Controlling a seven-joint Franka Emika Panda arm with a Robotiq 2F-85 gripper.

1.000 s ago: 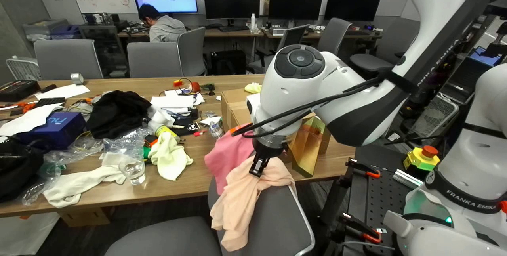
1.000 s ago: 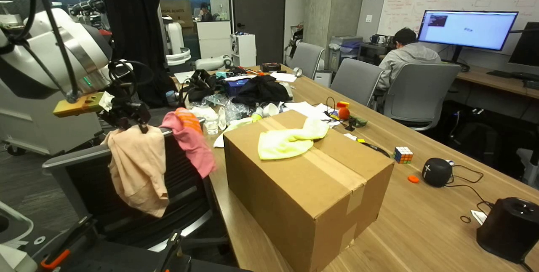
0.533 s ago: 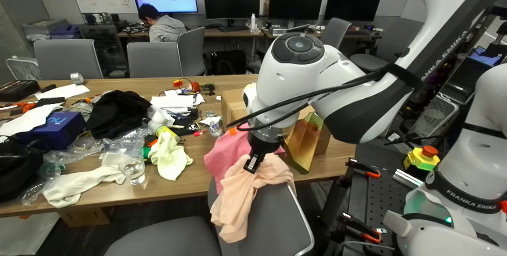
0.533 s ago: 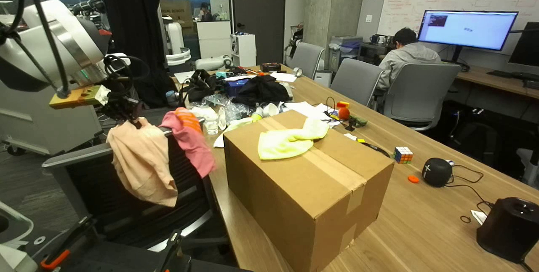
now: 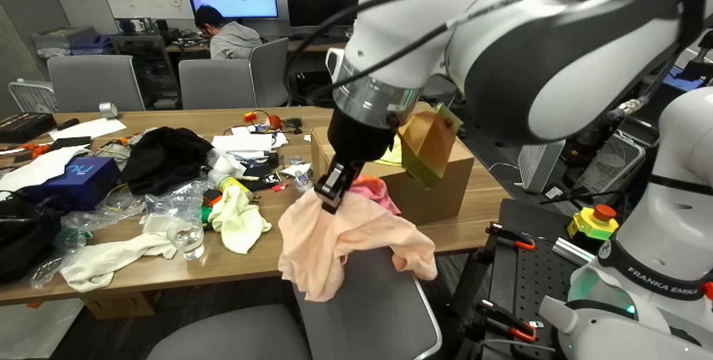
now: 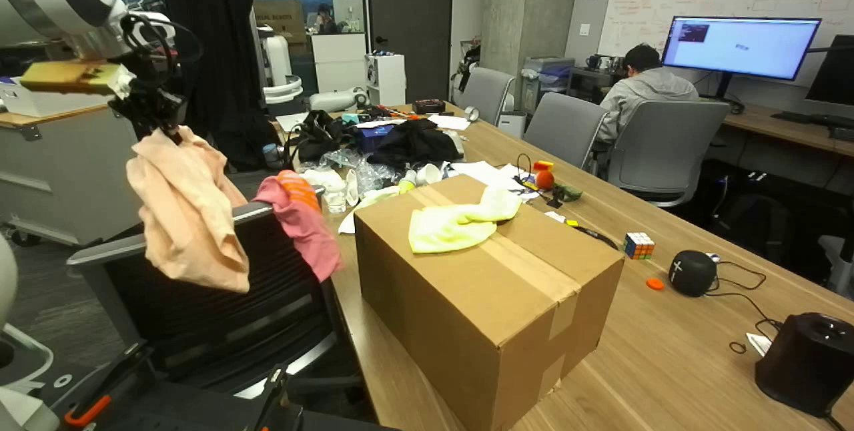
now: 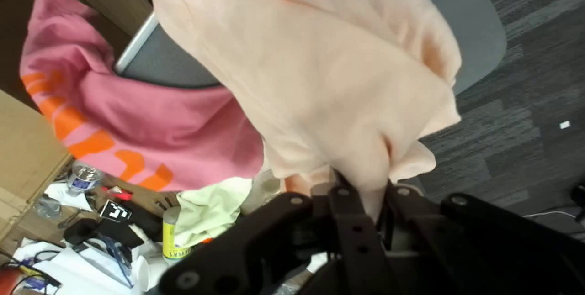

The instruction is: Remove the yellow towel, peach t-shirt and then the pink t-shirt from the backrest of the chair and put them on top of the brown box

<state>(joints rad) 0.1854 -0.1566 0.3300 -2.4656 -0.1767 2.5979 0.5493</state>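
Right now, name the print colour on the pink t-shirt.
Orange print on the pink t-shirt, best seen in the wrist view.

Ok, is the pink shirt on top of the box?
No, in an exterior view the pink shirt hangs over the chair back, and the yellow towel lies on the box.

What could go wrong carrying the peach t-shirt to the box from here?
Slip: the gripper pinches only a bunched fold of the peach t-shirt, so the hanging rest might pull loose.
Snag: the pink t-shirt, draped on the chair, sits between that shirt and the brown box; trailing fabric could drag it along.
Nudge: the yellow towel lies on the box top, so a low approach may push it aside.
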